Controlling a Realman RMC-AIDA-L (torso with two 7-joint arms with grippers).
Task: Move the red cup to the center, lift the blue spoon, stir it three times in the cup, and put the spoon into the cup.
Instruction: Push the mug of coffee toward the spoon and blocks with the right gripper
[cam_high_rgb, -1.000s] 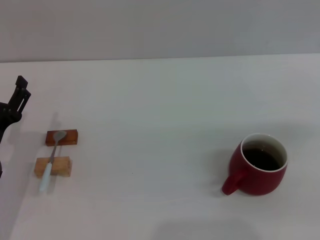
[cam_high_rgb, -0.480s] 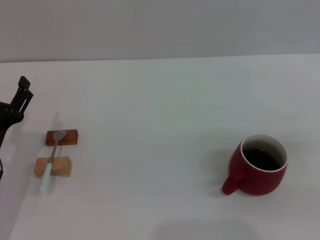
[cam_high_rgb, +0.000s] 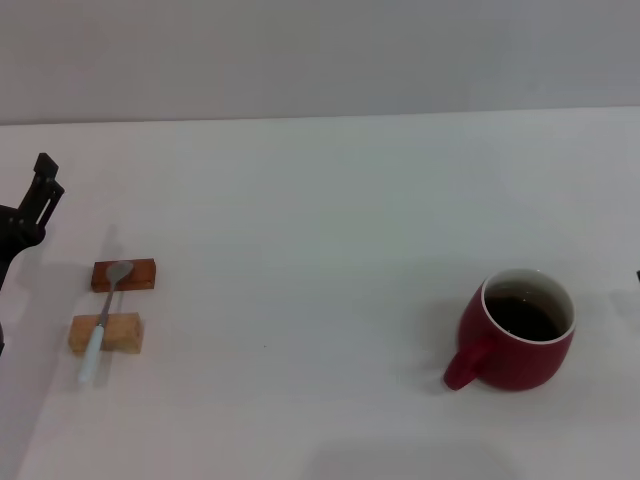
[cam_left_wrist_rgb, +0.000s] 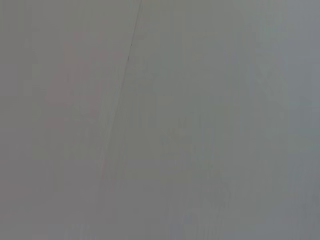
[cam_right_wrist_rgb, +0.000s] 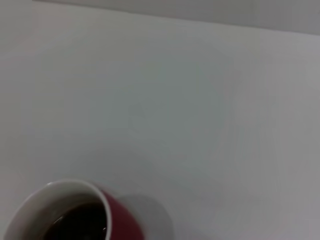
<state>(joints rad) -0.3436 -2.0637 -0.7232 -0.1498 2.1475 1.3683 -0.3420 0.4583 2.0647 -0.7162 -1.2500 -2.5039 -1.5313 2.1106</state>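
The red cup (cam_high_rgb: 522, 352) stands at the right of the white table, handle toward the front left, with dark liquid inside. Part of the red cup (cam_right_wrist_rgb: 122, 222) also shows in the right wrist view. The blue spoon (cam_high_rgb: 102, 318) lies at the far left across two small wooden blocks, bowl to the rear, pale handle toward the front. My left gripper (cam_high_rgb: 42, 192) hangs at the left edge, behind and left of the spoon, apart from it. A dark sliver of my right gripper (cam_high_rgb: 637, 276) shows at the right edge, beside the cup. The left wrist view shows only a grey surface.
A dark red-brown block (cam_high_rgb: 142, 275) holds the spoon's bowl end and a lighter wooden block (cam_high_rgb: 125, 335) holds its handle. White tabletop (cam_high_rgb: 310, 290) stretches between the spoon and the cup. A grey wall (cam_high_rgb: 320, 50) rises behind the table's far edge.
A dark sliver of the right arm has come into view at the right edge. The left gripper shifted very slightly. Cup and spoon have not moved.
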